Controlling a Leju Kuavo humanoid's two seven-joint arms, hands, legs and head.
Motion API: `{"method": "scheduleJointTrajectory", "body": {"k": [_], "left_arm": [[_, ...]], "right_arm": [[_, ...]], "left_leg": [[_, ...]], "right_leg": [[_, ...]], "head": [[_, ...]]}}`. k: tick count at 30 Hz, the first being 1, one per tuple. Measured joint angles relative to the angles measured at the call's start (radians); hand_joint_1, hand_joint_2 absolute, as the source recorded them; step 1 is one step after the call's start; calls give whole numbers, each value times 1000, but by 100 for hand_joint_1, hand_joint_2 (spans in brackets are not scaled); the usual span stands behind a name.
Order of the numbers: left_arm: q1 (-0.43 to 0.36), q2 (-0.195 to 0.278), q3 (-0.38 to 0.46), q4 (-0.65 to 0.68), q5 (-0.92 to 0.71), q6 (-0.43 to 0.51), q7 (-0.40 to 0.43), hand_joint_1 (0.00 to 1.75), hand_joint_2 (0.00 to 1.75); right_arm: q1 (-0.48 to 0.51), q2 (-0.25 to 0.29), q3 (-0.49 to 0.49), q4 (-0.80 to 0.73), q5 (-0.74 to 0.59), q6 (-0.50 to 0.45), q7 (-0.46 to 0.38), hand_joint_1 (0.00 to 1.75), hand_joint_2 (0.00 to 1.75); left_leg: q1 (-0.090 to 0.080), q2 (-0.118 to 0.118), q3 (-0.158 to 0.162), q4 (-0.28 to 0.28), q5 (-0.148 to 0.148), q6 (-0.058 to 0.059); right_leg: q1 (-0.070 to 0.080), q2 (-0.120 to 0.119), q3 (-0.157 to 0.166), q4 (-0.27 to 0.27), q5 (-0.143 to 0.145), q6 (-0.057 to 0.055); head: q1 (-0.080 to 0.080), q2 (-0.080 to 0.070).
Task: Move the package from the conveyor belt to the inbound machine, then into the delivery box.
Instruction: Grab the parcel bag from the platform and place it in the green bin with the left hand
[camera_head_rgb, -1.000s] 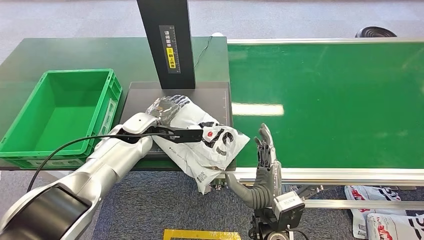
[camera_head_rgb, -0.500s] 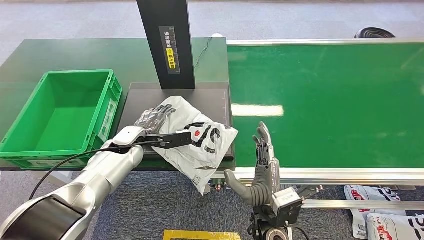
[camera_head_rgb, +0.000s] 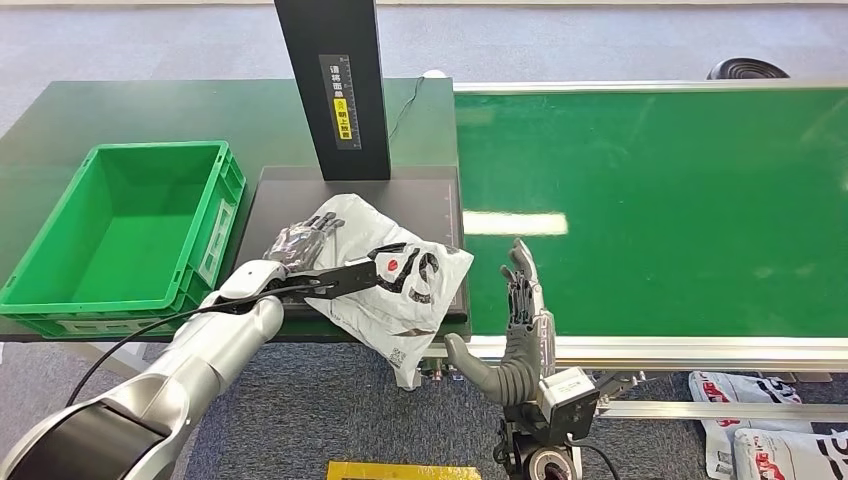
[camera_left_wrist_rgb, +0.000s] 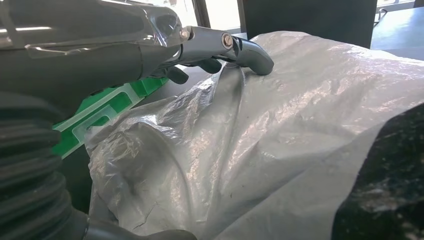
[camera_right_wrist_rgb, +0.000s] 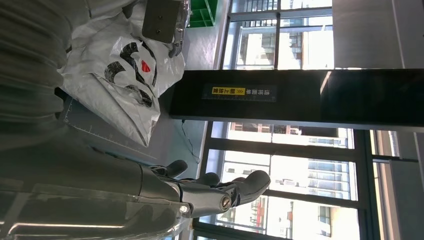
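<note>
The package (camera_head_rgb: 400, 290) is a white plastic mailer with black and red print. It lies on the dark platform of the inbound machine (camera_head_rgb: 420, 195), and its near corner hangs over the front edge. My left hand (camera_head_rgb: 305, 240) rests open on its left end, fingers on top and thumb along the near side. In the left wrist view the fingers (camera_left_wrist_rgb: 240, 47) press into the crinkled package (camera_left_wrist_rgb: 280, 130). My right hand (camera_head_rgb: 525, 300) stands open and upright at the front rail of the conveyor, apart from the package. The right wrist view shows that hand (camera_right_wrist_rgb: 220, 192) empty, with the package (camera_right_wrist_rgb: 120, 65) beyond it.
A green delivery box (camera_head_rgb: 120, 230) stands empty to the left of the platform. The machine's black pillar (camera_head_rgb: 335, 90) rises behind the package. The green conveyor belt (camera_head_rgb: 650, 200) stretches to the right. More mailers (camera_head_rgb: 760, 420) lie on the floor at lower right.
My left hand has drawn the package a little to the left across the platform. The right hand has hardly moved and stays open.
</note>
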Motion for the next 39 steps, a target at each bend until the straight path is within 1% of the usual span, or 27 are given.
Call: {"method": "scheduleJointTrajectory", "body": {"k": [1,4,5,10,26,29,31,32,34,35,37,39], "left_arm": [[1,0,3,0,0,0,0,36,175],[6,1,11,0,2,0,0,163,175],[10,1,14,0,2,1,0,172,175],[23,5,23,0,4,1,0,175,175],[21,18,52,0,9,5,0,175,175],[28,19,75,0,18,37,-8,175,175],[39,19,109,-2,73,103,-39,175,175],[46,18,135,-5,128,142,-68,175,175],[60,14,217,-20,283,203,-153,175,175],[64,12,270,-34,366,215,-202,175,175],[65,9,380,-71,500,205,-280,175,175],[62,10,462,-110,567,186,-318,175,175]], "right_arm": [[0,0,0,0,0,0,0,0,175],[0,0,0,1,2,0,2,0,175],[0,0,0,2,4,0,3,0,175],[0,0,0,2,12,-1,10,0,175],[1,0,-9,2,18,4,16,0,175],[1,0,-13,-1,26,7,19,0,175],[3,0,-16,-6,33,9,23,0,175],[5,0,-17,-9,35,8,26,0,175],[11,0,-18,-14,37,4,30,0,175],[13,0,-19,-16,37,2,31,0,175],[14,0,-20,-16,36,-4,33,0,175],[15,0,-20,-15,33,-12,32,0,175]], "left_leg": [[0,0,0,0,0,0],[0,0,2,0,0,0],[0,0,2,0,0,0],[0,0,2,0,0,0],[0,1,4,0,-1,0],[0,1,4,0,-1,0],[0,2,5,0,0,0],[0,2,4,0,0,0],[0,2,2,0,1,0],[0,2,0,0,1,0],[0,2,-2,0,2,-1],[0,2,-4,0,2,-1]], "right_leg": [[0,0,0,0,0,0],[0,0,1,0,0,0],[0,0,2,0,0,0],[0,0,2,0,0,0],[0,1,3,0,0,0],[0,1,3,0,0,0],[0,2,2,0,0,0],[0,2,1,0,0,0],[0,2,-2,0,1,0],[0,2,-4,0,1,-1],[0,2,-6,0,1,-1],[0,2,-7,0,1,-1]], "head": [[0,0],[0,0],[0,0],[0,0],[0,0],[0,0],[0,0],[0,0],[0,0],[0,0],[0,0],[0,0]]}}
